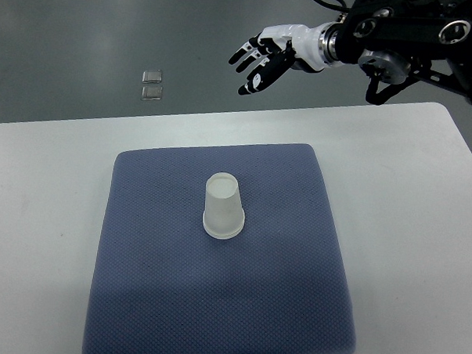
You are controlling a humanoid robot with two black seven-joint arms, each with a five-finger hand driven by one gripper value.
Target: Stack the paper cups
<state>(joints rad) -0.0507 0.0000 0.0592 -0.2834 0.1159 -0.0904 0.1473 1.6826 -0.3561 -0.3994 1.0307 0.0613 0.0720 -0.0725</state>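
Grey floor, white worktop (49,161) with blue mat (152,299). Cup stack (223,207) stands upside down at mat centre, rim down so it sits stable. Right hand (261,56) hangs beyond mat's far edge, fingers spread, empty.

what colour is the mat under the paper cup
Dark blue, finely textured mat, under the white upside-down paper cup; seen in the top view.

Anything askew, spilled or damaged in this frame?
Nothing stands out. The paper cup stands upside down and intact near the middle of the blue mat, which lies flat on the white table. The right hand hovers open beyond the table's far edge.
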